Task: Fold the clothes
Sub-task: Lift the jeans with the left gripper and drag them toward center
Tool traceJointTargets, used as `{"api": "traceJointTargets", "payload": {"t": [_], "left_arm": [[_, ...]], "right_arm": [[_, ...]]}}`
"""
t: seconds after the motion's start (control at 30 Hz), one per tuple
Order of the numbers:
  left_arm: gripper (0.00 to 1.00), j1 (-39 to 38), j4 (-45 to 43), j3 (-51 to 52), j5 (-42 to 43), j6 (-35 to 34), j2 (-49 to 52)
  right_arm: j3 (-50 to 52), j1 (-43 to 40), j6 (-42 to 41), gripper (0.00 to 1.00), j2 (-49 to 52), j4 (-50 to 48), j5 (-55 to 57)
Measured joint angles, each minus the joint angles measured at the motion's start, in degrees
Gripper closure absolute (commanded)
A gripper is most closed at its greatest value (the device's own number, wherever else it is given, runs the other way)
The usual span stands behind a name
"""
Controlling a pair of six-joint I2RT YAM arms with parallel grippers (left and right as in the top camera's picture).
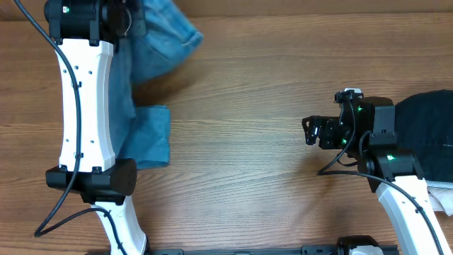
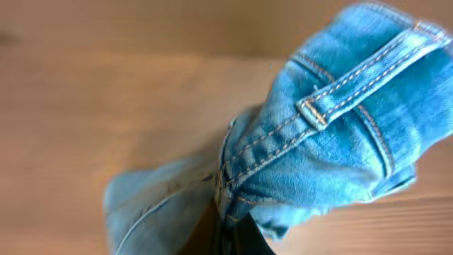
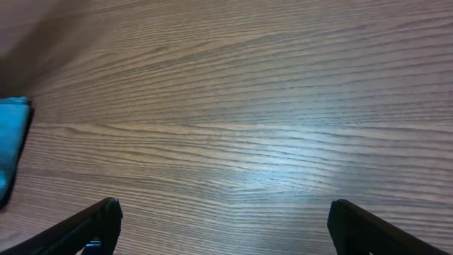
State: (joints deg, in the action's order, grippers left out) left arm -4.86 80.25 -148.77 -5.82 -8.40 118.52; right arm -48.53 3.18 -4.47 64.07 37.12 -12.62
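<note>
Jeans (image 2: 340,142) show their belt loop (image 2: 315,112) only at the left wrist.

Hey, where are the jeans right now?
In the overhead view the jeans lie at the left side, partly under the left arm, one end bunched up near the top edge, far from the dark cloth on the right.

Left arm (image 1: 85,106) was stretched to far left, left tool (image 1: 126,21) clamped on jeans (image 1: 166,35). Right tool (image 1: 310,132) was wide open, empty, pointing left.
</note>
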Motion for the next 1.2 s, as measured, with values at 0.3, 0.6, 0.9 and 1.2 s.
{"api": "traceJointTargets", "payload": {"t": [0.3,0.6,0.9,1.2], "left_arm": [[0.96,-13.35,-42.14,0.22,26.12,-2.86,-5.97],[0.96,-2.75,-16.63,-0.42,-16.90,-5.51,-12.24],[0.96,14.14,13.38,-0.44,-30.88,-24.44,-8.33],[0.96,13.40,-0.17,-0.20,-10.93,-21.29,-1.29]], "right_arm": [[-0.02,0.00,-0.02,0.03,0.00,-0.09,1.01],[-0.02,0.02,1.60,0.02,0.00,-0.02,-2.95],[-0.13,2.60,5.73,0.06,6.62,4.11,-6.49],[-0.15,2.60,5.79,0.09,7.04,4.24,-5.92]]}}
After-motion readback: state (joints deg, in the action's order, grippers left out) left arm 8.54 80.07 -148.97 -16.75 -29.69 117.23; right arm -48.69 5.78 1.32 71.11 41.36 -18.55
